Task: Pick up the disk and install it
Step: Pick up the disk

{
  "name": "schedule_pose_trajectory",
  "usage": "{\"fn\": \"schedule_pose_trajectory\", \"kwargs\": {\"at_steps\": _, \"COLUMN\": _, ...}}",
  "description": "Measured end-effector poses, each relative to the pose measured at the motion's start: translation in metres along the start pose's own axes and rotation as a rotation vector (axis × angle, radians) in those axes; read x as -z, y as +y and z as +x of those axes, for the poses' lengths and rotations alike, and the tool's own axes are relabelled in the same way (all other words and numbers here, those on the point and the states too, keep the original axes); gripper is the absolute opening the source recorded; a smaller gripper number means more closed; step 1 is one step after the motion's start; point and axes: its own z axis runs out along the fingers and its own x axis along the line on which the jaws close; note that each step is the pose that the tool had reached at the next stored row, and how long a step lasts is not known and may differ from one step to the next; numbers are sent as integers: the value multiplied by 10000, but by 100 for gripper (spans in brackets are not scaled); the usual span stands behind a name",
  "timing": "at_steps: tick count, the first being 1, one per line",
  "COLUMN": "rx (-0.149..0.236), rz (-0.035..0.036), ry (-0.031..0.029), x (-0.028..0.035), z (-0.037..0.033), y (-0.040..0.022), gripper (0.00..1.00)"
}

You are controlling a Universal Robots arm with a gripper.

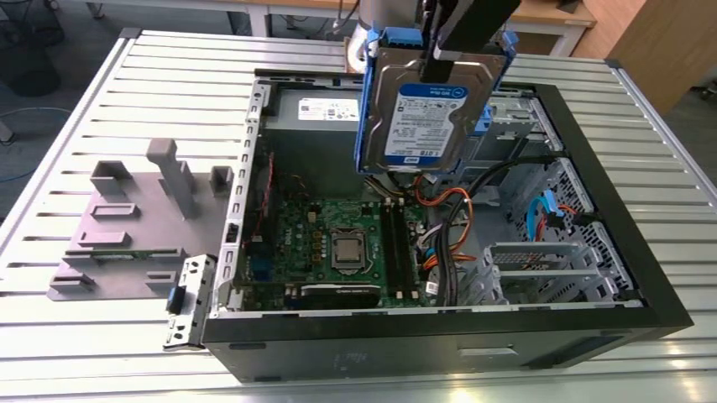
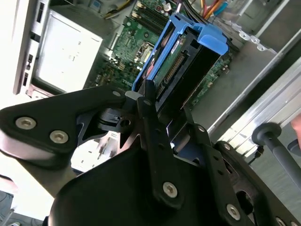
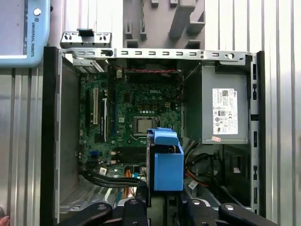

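Hanging over open computer case, disk upright in hand, label showing, blue frame round edges. Hand clenched on disk's top end, fingers pinching its flat faces; my guess, leaving lower end free to go down into case. Disk clear of motherboard and cables, touching nothing else. Case lies on side on slatted desk, open face up, giving access from above. Grey power supply at one end, apart from disk.
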Motion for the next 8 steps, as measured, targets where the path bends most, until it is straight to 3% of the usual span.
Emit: {"fn": "schedule_pose_trajectory", "kwargs": {"at_steps": 8, "rx": -1, "rz": 0, "ry": 1, "x": 11, "z": 276, "y": -1, "gripper": 35}}
